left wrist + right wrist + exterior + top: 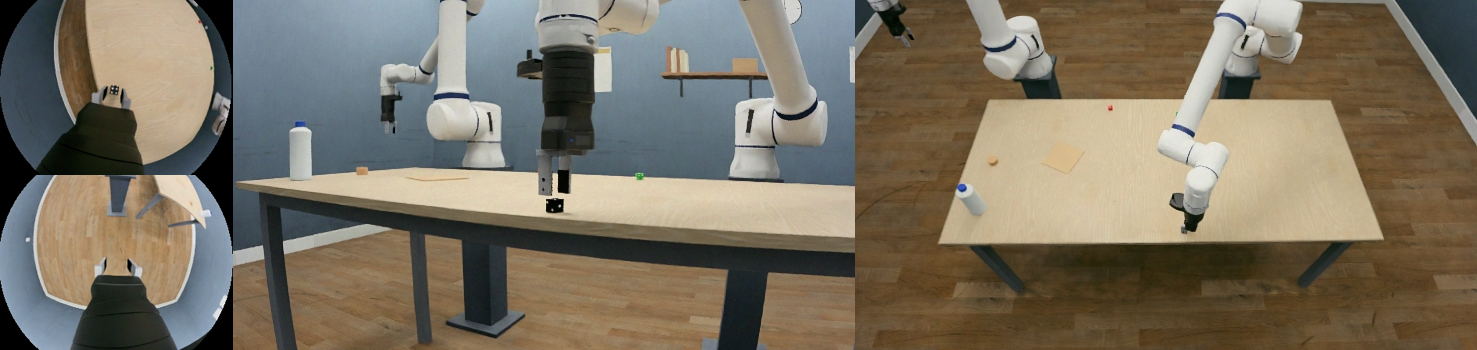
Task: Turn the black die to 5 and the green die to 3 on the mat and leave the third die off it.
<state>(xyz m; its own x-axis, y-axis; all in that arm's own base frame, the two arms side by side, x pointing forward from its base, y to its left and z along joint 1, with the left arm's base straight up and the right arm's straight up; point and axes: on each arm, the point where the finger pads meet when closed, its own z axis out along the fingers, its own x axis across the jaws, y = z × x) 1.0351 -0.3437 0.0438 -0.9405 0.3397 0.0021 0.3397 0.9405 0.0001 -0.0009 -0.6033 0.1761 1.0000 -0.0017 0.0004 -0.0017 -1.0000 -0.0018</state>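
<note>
The left claw (1187,230) (554,194) (114,91), open with nothing in it, should go straight down around the black die (554,205) (114,90) near the desk's (1265,200) (683,210) (156,51) near edge, then squeeze softly.

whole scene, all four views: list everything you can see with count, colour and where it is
black die: one, black with white pips, near table edge below left gripper
green die: one, green, by the far edge, near the arm bases
third die: one, red, by the far edge, off the mat
mat: one, tan, flat on the table
bottle: one, white, blue cap, near a table corner
small round block: one, orange-tan, between bottle and mat
table: one, pale wood top, grey legs
wall shelf: one, brown, holding books and a box
arms: two, white, on grey pedestals behind the table
left gripper: one, black and grey, open
right gripper: one, black and grey, open, beyond the table
</note>
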